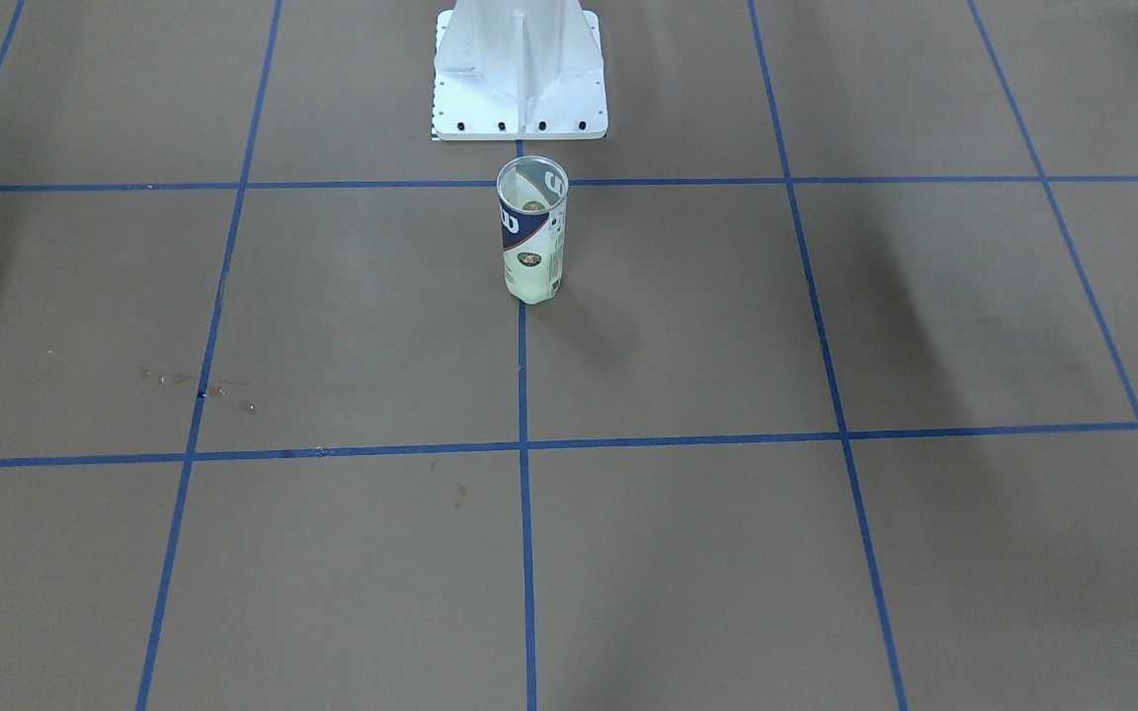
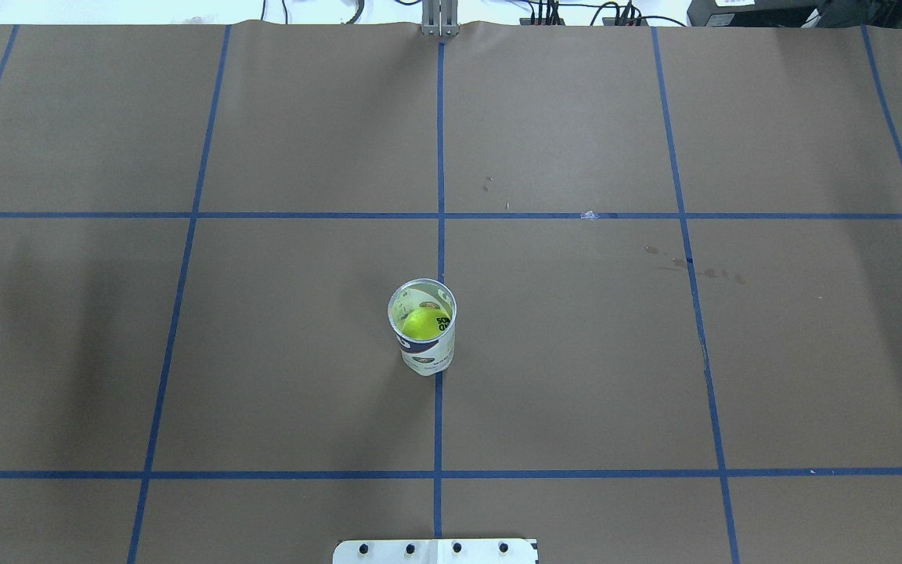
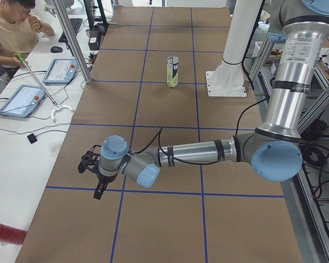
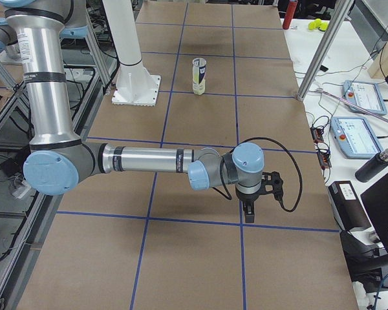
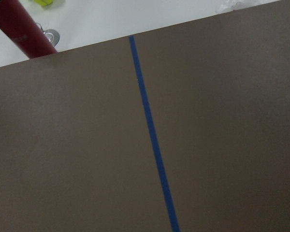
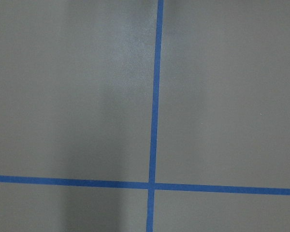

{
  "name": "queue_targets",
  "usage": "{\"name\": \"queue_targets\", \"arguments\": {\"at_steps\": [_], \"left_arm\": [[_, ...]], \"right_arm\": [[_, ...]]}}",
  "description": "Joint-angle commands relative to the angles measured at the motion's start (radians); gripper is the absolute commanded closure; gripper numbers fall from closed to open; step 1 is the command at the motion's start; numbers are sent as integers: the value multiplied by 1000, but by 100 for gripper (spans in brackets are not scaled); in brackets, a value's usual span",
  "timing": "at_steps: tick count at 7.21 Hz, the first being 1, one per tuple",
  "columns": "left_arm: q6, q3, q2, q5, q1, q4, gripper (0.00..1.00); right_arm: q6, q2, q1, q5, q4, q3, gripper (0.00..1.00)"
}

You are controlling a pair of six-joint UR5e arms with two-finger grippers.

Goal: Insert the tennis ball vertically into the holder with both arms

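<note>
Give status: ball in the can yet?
Done: the tennis ball sits inside the upright holder, seen from overhead. In hand: nothing at the holder; the left gripper and right gripper both hang far from it. Left: apparently nothing.

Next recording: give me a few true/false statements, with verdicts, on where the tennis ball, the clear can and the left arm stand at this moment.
1. The clear plastic tennis-ball can with the white and navy label stands upright on the brown paper-covered table. True.
2. A yellow-green tennis ball sits inside the can. True.
3. The left gripper is clamped around the can. False: it hangs near the table's end, well apart from the can.
4. The can rests on the white metal pedestal base. False: it stands on the table in front of the base, apart from it.
5. A lid closes the can. False: the top is open.
</note>
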Motion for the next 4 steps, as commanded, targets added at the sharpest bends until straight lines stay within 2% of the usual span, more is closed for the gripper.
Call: {"name": "queue_targets", "arguments": {"at_steps": [1, 2, 4], "left_arm": [[41, -106, 1, -13, -32, 340, 0], [41, -172, 8, -45, -32, 451, 0], [41, -342, 140, -64, -29, 476, 0]], "right_arm": [[0, -19, 0, 0, 0, 4, 1], [0, -19, 0, 3, 0, 5, 1], [3, -17, 0, 10, -2, 11, 1]]}}
